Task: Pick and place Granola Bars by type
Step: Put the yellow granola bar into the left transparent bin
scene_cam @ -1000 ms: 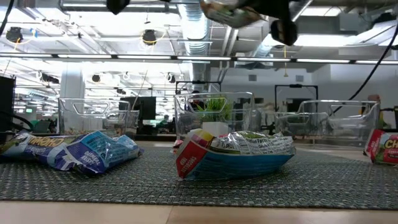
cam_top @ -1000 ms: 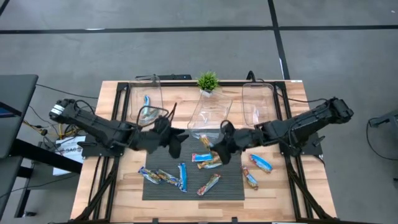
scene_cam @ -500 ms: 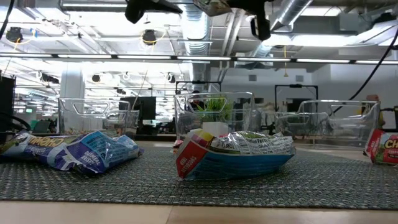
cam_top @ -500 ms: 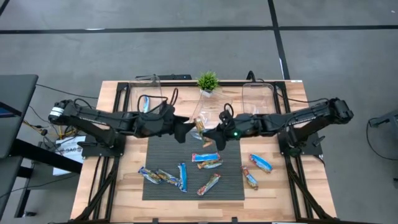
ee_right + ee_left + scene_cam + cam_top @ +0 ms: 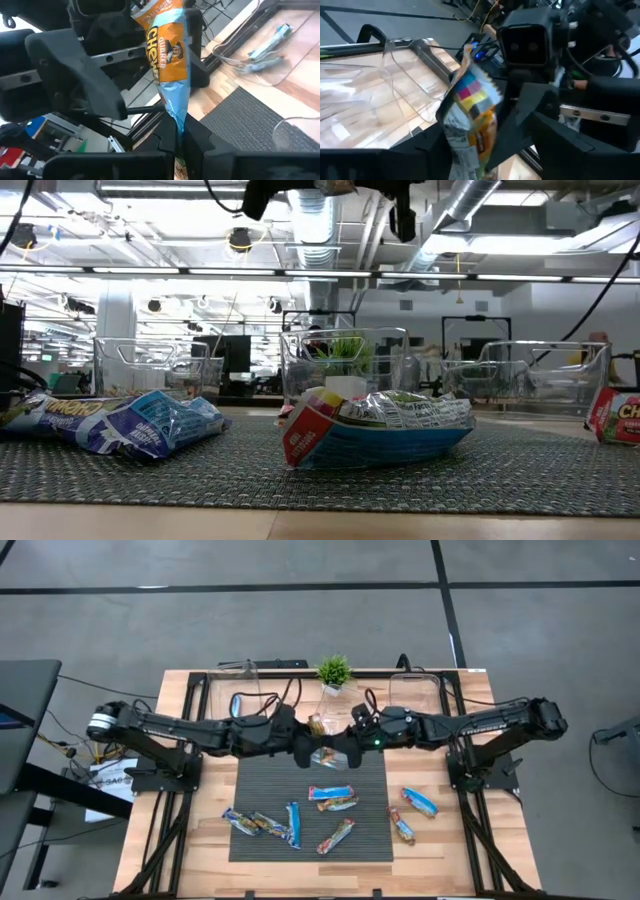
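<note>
- Both my grippers meet over the middle tub [image 5: 335,725], at the back edge of the mat [image 5: 310,805].
- My right gripper [image 5: 179,131] is closed on the lower end of an orange-and-blue bar [image 5: 167,55], which stands upright between its fingers. The wrapper reads "QUAKER" and "Che…"; the rest is cut off.
- My left gripper [image 5: 485,142] is right against the same bar [image 5: 470,117]. From my left wrist I see its coloured squares and small print I can't read. Those fingers stand open.
- From above I count eight bars lying loose. Six are on the mat: two by its left edge [image 5: 240,821], one blue [image 5: 294,824], two in the middle [image 5: 332,797], and one orange-brown [image 5: 336,836]. Two lie on the wood to the right [image 5: 420,802].
- I count three clear tubs along the back. The left tub [image 5: 238,708] holds two blue-and-white bars [image 5: 267,47].
- In the low view, the nearest bar [image 5: 375,430] and the left one [image 5: 120,423] show print too crumpled to read in full. A red wrapper at the right edge [image 5: 618,416] shows "CH".
- One small green plant [image 5: 334,670] stands behind the tubs.
</note>
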